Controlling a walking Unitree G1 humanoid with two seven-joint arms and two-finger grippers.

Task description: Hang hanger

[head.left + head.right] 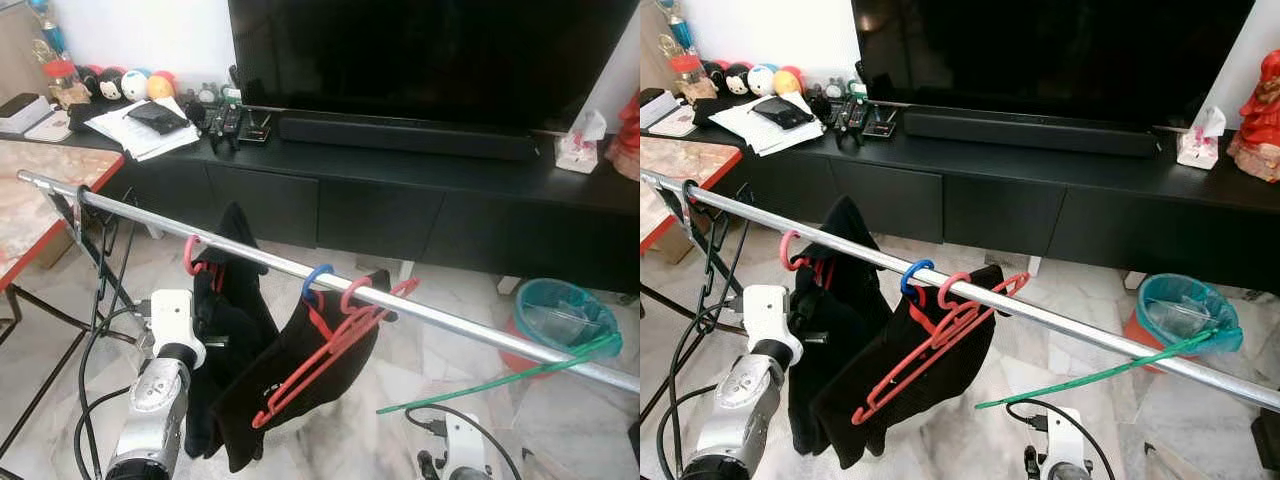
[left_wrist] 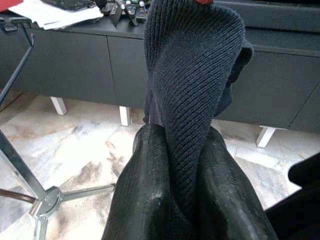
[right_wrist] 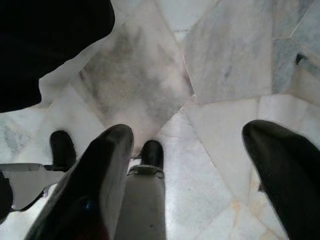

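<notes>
Left gripper (image 2: 187,200) pinching black knit garment (image 2: 195,75) on pink hanger (image 1: 193,255), hook in front of rail (image 1: 450,315) | right gripper (image 3: 200,165) spread, idle | left: keep hold

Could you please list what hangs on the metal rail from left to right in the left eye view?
Blue hook → red hangers carrying a black garment → green hanger near the rail's right end.
</notes>
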